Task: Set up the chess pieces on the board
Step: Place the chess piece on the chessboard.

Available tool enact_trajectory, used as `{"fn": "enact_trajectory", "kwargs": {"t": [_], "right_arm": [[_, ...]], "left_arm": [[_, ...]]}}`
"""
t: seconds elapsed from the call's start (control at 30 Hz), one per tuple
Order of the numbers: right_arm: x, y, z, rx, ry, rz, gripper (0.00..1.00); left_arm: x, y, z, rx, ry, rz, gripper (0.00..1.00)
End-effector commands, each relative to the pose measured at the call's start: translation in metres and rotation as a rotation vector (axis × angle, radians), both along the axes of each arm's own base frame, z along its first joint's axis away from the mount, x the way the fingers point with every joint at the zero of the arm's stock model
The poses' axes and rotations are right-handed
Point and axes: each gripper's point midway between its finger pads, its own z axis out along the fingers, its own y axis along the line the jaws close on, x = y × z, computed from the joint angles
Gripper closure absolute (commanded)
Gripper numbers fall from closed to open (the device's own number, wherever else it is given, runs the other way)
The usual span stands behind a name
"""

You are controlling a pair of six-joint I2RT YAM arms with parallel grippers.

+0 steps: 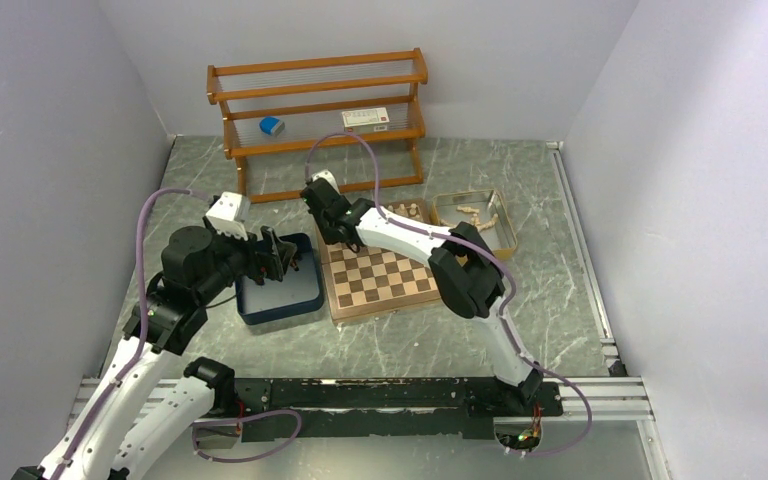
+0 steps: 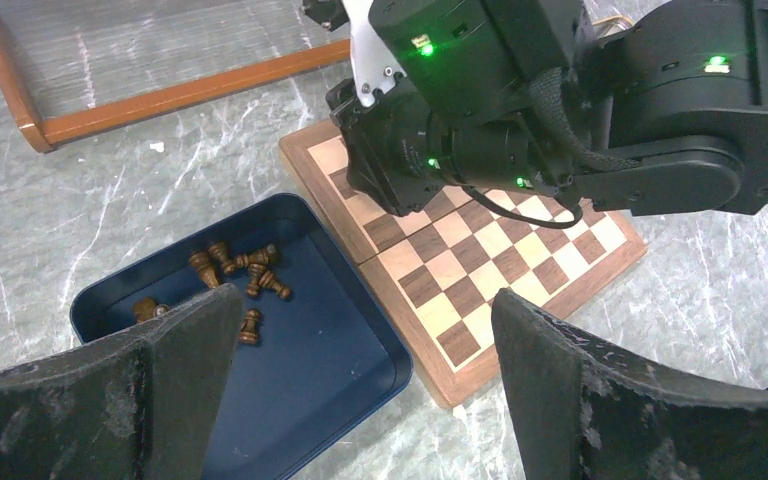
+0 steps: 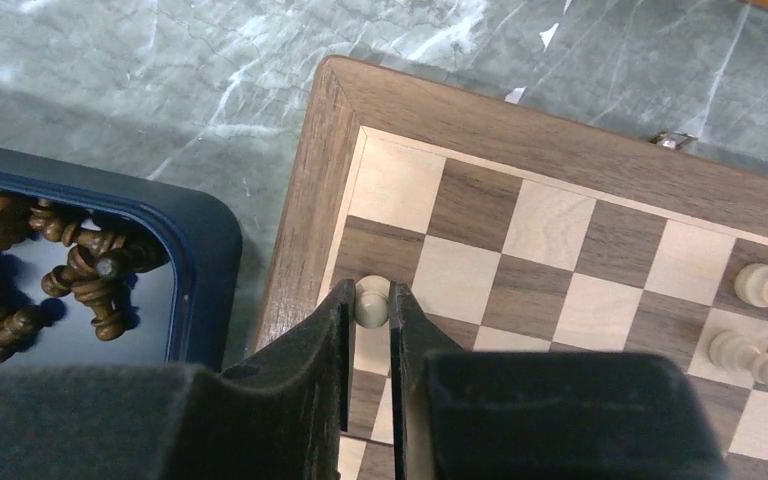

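Observation:
The chessboard (image 1: pixel 380 275) lies mid-table; it also shows in the left wrist view (image 2: pixel 480 265) and the right wrist view (image 3: pixel 560 230). My right gripper (image 3: pixel 370 305) is shut on a cream pawn (image 3: pixel 371 303) over the board's far-left squares, next to the border. Other cream pieces (image 3: pixel 760 290) stand at the board's far right end (image 1: pixel 407 210). Dark brown pieces (image 2: pixel 245 275) lie in the navy tray (image 2: pixel 360 330), also seen in the right wrist view (image 3: pixel 70 270). My left gripper (image 2: pixel 360 330) is open and empty above the navy tray's far side.
A yellow tray (image 1: pixel 505 232) with cream pieces (image 1: pixel 470 215) sits right of the board. A wooden rack (image 1: pixel 320 120) stands at the back with a blue object (image 1: pixel 272 126) and a white card (image 1: pixel 365 119) on it. The right arm (image 2: pixel 560 100) reaches over the board.

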Motion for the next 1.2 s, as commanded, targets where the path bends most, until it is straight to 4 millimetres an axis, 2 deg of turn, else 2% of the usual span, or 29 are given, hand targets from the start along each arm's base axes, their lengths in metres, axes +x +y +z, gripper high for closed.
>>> {"fn": "enact_trajectory", "kwargs": {"t": [0.0, 0.53, 0.73, 0.93, 1.17], "right_arm": [[0.004, 0.001, -0.003, -0.018, -0.007, -0.019, 0.83], [0.011, -0.002, -0.021, -0.053, -0.011, -0.034, 0.81], [0.005, -0.002, -0.029, -0.035, 0.026, -0.005, 0.78], [0.007, 0.001, -0.026, -0.025, 0.027, 0.004, 0.73], [0.011, 0.001, -0.024, -0.028, 0.018, -0.003, 0.74]], "left_arm": [[0.001, 0.003, 0.01, -0.003, -0.027, 0.017, 0.01], [0.0, 0.003, 0.009, -0.004, -0.027, 0.013, 0.01], [0.001, 0.001, 0.008, -0.001, -0.02, 0.004, 0.01], [0.001, -0.001, 0.007, -0.005, -0.021, -0.007, 0.01], [0.001, -0.001, 0.007, -0.006, -0.02, -0.005, 0.01]]}}
